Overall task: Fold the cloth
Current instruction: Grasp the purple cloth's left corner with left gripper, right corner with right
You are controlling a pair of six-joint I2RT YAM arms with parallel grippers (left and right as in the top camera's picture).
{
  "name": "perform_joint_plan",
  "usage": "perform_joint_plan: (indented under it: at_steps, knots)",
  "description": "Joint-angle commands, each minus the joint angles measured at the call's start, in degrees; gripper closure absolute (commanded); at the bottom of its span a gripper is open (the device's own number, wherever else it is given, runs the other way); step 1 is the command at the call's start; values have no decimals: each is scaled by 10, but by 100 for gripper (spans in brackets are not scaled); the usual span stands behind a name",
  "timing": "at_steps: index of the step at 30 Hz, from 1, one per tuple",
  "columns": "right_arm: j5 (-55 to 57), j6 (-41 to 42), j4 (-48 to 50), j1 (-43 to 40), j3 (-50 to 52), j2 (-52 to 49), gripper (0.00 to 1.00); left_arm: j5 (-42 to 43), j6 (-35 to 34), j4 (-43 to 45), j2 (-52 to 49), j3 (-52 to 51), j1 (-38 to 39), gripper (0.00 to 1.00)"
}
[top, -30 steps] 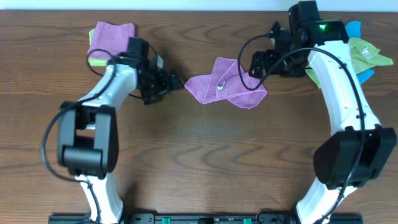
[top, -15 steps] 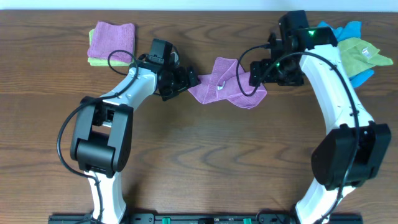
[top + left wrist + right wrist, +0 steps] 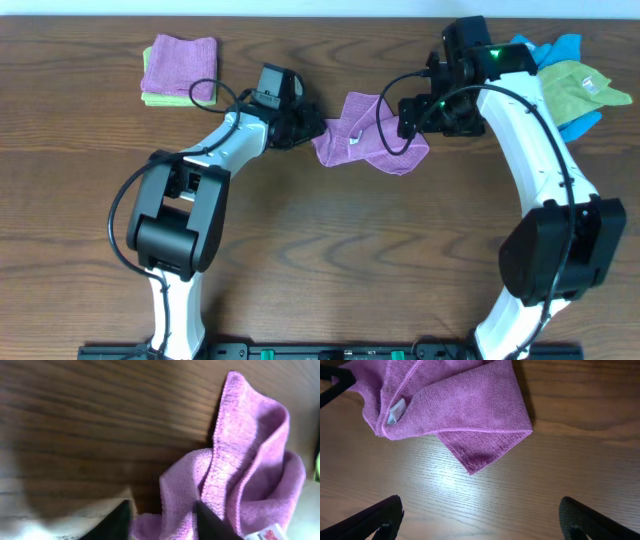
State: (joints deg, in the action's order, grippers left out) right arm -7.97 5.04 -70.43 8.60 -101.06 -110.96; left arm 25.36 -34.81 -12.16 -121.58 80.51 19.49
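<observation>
The violet-purple cloth (image 3: 365, 135) lies crumpled at the middle back of the wooden table, its small white tag (image 3: 353, 139) facing up. My left gripper (image 3: 312, 128) is at the cloth's left edge. In the left wrist view the cloth (image 3: 250, 460) bunches up, and a fold of it fills the gap in my left gripper (image 3: 164, 522), which is closing on it. My right gripper (image 3: 412, 118) hangs over the cloth's right side. In the right wrist view it (image 3: 480, 520) stands wide open over bare wood, just short of a corner of the cloth (image 3: 460, 405) with the tag (image 3: 396, 412).
A folded pinker purple cloth (image 3: 180, 60) sits on a lime-green one (image 3: 155, 98) at the back left. A heap of green and blue cloths (image 3: 580, 85) lies at the back right, behind my right arm.
My left arm has swung right, from near the folded stack to the cloth's left edge, and its jaws are closing there. My right gripper has barely moved and stayed open.
</observation>
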Motion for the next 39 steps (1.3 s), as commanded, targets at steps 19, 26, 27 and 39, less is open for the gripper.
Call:
perform_joint_plan:
  at_steps: [19, 26, 27, 39]
  knots:
    - [-14, 123, 7, -2, 139, 4, 1, -16, -21, -12, -10, 6, 0, 94]
    - [-75, 379, 69, -2, 204, 5, 1, -31, -21, -11, -10, 6, 0, 94]
    - [-104, 391, 97, -2, 209, 5, 1, -32, -21, -11, -10, 6, 0, 94]
    - [-272, 572, 308, -2, 323, 5, 24, -46, -21, -8, -9, 6, 0, 94]
